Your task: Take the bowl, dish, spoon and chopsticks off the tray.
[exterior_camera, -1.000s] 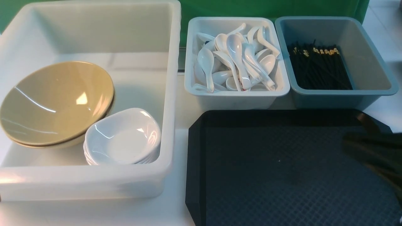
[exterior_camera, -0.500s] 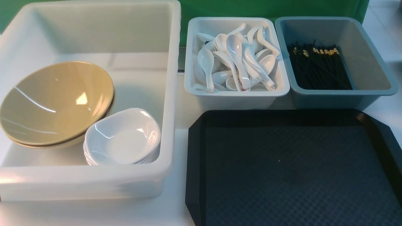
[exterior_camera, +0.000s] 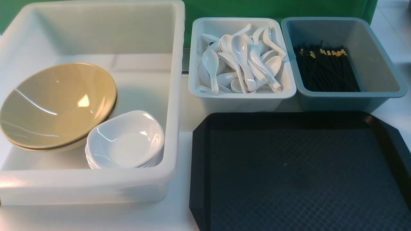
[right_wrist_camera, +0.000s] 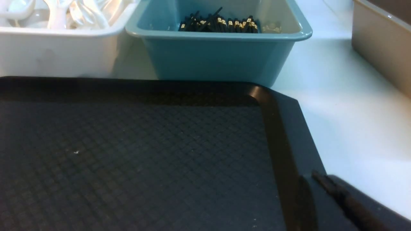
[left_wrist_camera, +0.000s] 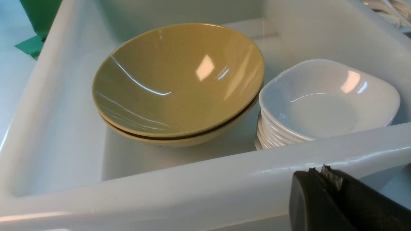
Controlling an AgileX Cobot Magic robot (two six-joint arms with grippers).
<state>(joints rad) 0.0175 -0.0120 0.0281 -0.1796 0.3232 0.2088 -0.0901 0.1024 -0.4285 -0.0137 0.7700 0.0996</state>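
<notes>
- Front view: the black tray (exterior_camera: 298,173) sits at the table's near right with nothing on its textured floor. Neither arm shows up here at all.
- The tan bowl (exterior_camera: 57,104) is nested on another one in the big white tub (exterior_camera: 175,96), at the tub's left side, and the white dish (exterior_camera: 125,139) tops a stack just beside it, toward the tub's near right corner.
- Behind the tray, a pile of white spoons (exterior_camera: 240,61) fills the pale bin (exterior_camera: 240,96), and the black chopsticks (exterior_camera: 326,69) lie in the blue-grey bin (exterior_camera: 385,93) next to it.
- Left wrist view adds what the front one misses: the left gripper (left_wrist_camera: 324,175), pinched closed with nothing in it, hangs just outside the tub's near wall, with the dish stack right across that wall and the bowl further off.
- Right wrist view: the right gripper (right_wrist_camera: 316,176) is closed and empty too, well short of the tray's far right corner. The chopsticks bin is straight ahead, well apart. A beige container (right_wrist_camera: 382,45) off to the side only shows here.
</notes>
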